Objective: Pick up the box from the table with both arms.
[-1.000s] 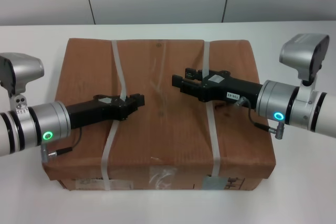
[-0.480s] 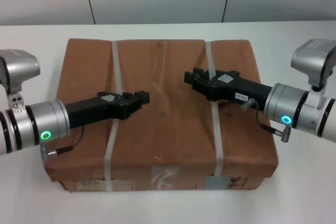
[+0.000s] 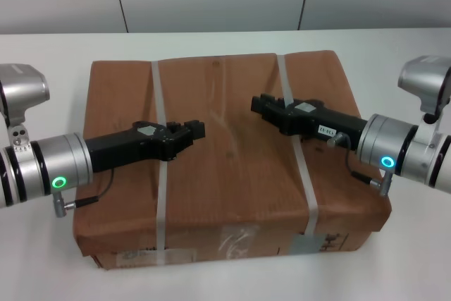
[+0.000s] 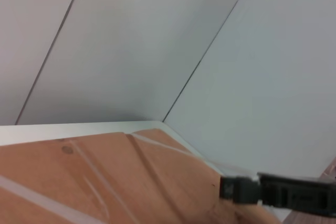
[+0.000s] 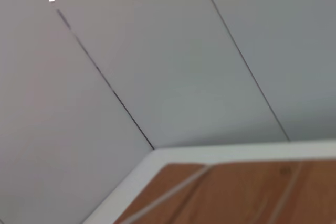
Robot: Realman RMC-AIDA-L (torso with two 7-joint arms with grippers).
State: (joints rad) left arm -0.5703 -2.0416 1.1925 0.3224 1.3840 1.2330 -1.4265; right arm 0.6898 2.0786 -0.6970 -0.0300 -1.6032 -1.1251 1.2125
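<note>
Overall, flat brown box (image 3: 229, 174); two whitish straps (image 3: 161, 195)

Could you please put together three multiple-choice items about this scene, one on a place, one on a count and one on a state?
1. Where are the left claw and right claw?
A. over the box top
B. beside the box on the table
C. under the box

2. How many whitish straps bind the box?
A. one
B. two
C. four

3. What colour is the light ring on the left wrist?
A. red
B. off
C. green

Answers:
1. A: in the head view both claws lie over the brown top, pointing toward each other.
2. B: the left strap and the right strap run front to back.
3. C: the left silver wrist shows a lit green ring.
</note>
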